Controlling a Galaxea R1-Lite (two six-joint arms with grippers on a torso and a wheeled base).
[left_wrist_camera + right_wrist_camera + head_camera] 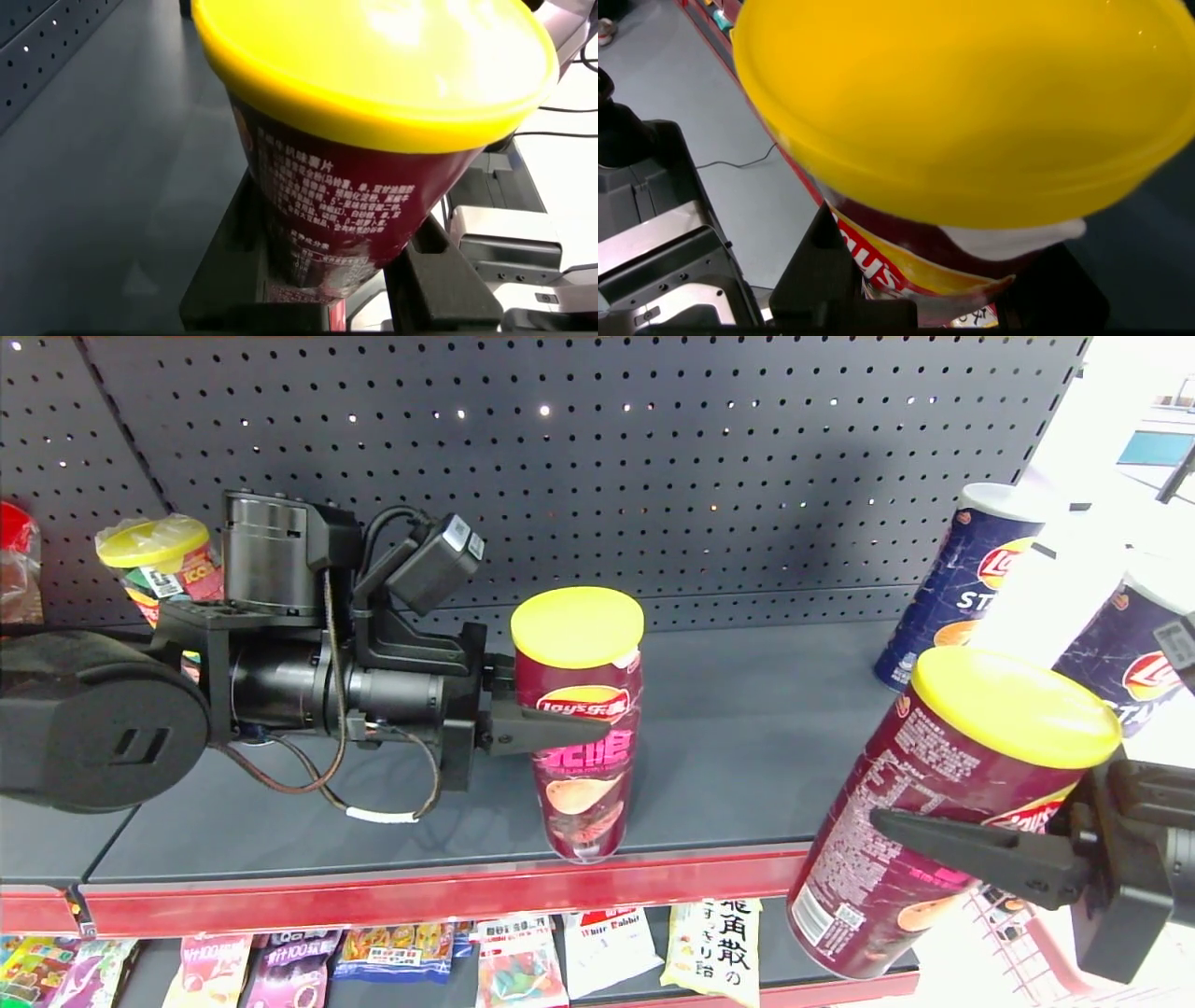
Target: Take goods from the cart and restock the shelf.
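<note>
Grey shelf board [747,737] bears the first maroon can [583,793] upright at centre frame, close to the red front lip [420,891]. The left gripper [577,719] is clamped on its sides. Better to slide it deeper, kept vertical, before letting go. At lower right, the right gripper [943,793] grips a second maroon can [934,747], tilted, off the shelf. Yellow lids [577,625] are on, so the contents are hidden.
</note>
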